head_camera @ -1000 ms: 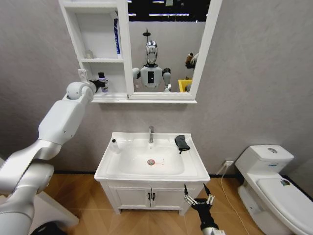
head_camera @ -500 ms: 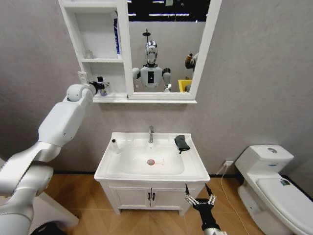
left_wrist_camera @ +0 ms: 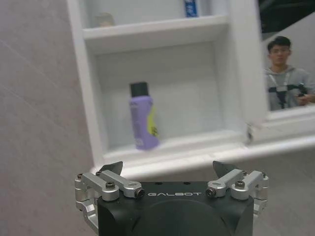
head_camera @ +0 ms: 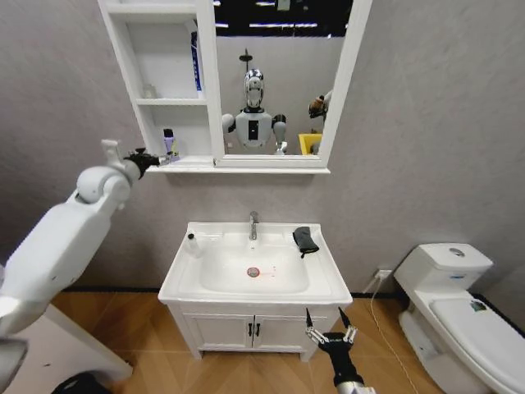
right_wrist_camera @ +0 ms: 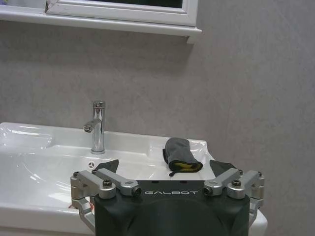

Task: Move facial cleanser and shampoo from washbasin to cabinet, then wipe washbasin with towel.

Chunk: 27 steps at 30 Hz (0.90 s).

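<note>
The washbasin (head_camera: 324, 283) sits low in the head view, with its chrome faucet (head_camera: 253, 224) at the back rim and the red-ringed drain (head_camera: 253, 271) in the bowl. Above it the cabinet (head_camera: 143, 74) hangs joined to the mirror (head_camera: 275, 78), its lowest compartment holding a purple bottle (head_camera: 169, 144) with a black cap, standing upright with its long axis vertical. A blue tube (head_camera: 196, 66) stands in the compartment above. The left end effector (head_camera: 144, 159) hangs outside the cabinet's lowest opening, just beside the shelf edge, released, its fingers spread with nothing between them; the left wrist view shows the bottle (left_wrist_camera: 143, 116) straight ahead, apart from the fingertips. One small white bottle (head_camera: 192, 242) stands upright on the basin's rear left corner, on the left arm's side, so I judge it the item left to carry up, lying well below that end effector and nearer to it than to the right one. The dark towel (head_camera: 305, 239) lies crumpled on the basin's right rear ledge, with a yellow fold showing under it in the right wrist view (right_wrist_camera: 180, 155). The right end effector (head_camera: 330, 335) waits low in front of the vanity, released and empty, pointing toward the towel, which lies ahead of and below it, making the right arm the nearer one for wiping.
</note>
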Motion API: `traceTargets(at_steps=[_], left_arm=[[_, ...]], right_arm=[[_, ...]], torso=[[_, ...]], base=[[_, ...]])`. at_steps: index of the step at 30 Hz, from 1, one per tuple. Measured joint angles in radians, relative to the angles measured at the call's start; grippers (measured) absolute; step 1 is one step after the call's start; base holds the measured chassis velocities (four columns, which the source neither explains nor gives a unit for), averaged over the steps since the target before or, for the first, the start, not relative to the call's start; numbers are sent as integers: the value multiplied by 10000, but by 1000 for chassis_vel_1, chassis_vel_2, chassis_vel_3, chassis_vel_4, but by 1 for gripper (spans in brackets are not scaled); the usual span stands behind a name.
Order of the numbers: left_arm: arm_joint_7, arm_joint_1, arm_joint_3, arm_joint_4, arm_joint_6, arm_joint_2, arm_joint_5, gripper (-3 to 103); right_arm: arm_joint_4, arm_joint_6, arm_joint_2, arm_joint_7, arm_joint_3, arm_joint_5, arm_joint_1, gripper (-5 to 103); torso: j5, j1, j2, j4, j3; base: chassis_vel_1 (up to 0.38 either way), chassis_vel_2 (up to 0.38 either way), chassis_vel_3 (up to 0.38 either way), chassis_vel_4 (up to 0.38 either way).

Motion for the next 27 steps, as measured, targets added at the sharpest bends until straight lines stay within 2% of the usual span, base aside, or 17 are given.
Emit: traceTargets(at_steps=[1,2,4,7,8,9,11,13,19,27], left_arm=[[-21,770,-70,-332,-321,36,351,100],[-21,770,-70,-332,-321,36,351,100],[-168,2025,-103,-337,-977,-316,1214,100],[-275,2458,-101,-68,-1289,-685,1535,100],[-462,2765,-100,416,-1520,-1124,1825,100],[-581,3056,-108,1190,-1781,-1869,2331,102],[-565,3117,-110,1461,-1887,-2136,2527,101],[-458,3188,-116,2365,-2156,-2826,3164,100],[-71,2979,-83,4089,-2362,-3702,3892,100],[360,2929,-78,4997,-2325,-4084,4229,100]], right_arm=[[30,0,-14,0,14,11,-17,100],[30,0,-14,0,14,11,-17,100],[57,-1,-30,-2,21,13,-20,100],[103,-1,-31,-5,15,14,-27,100],[172,0,-30,-6,15,18,-64,100],[239,16,-41,-8,24,41,-107,100],[250,31,-51,-9,39,55,-114,100],[251,61,-64,-8,110,81,-114,100],[279,161,-74,13,247,192,-142,100],[96,249,-81,44,321,253,-119,100]], torso=[[1,-1,1,-5,-1],[1,-1,1,-5,-1],[-1,0,0,-6,0],[-1,0,1,-8,0],[4,0,0,-7,1],[-3,3,-1,-7,2],[-4,4,-2,-8,3],[2,3,-1,-9,2],[1,4,-1,-9,2],[3,3,-2,-5,3]], base=[[0,0,0,0],[0,0,0,0],[0,0,0,0],[0,0,0,0],[0,0,0,0],[0,0,0,0],[0,0,0,0],[0,0,0,0],[0,0,0,0],[0,0,0,0]])
